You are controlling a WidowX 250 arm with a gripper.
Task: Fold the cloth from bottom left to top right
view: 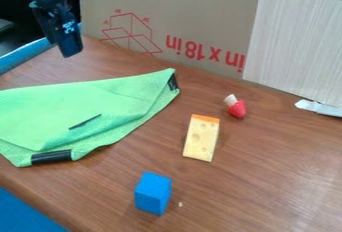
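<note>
"Where was the claw [70, 50]?"

"Up at the upper left, beside the cardboard [180, 6] with its red print. Whether it was open or closed, I couldn't tell."

"And the cloth?"

"The green cloth [40, 113] lay on the wooden table [260, 176], lower in the view than the claw and apart from it, running out past the left edge. One corner with a black strip [173, 82] pointed up and to the right, below and right of the claw. Another black strip [51, 156] sat on the near edge, well below the claw. The fabric was creased, with a thin dark line across its middle."

"What else was there?"

"Down and to the right of the claw were a toy cheese slice [201, 138] and, just beyond it, a small red toy [237, 109] with a pale end. The blue block [153, 193] stood farther down from the claw, nearer the camera."
</note>
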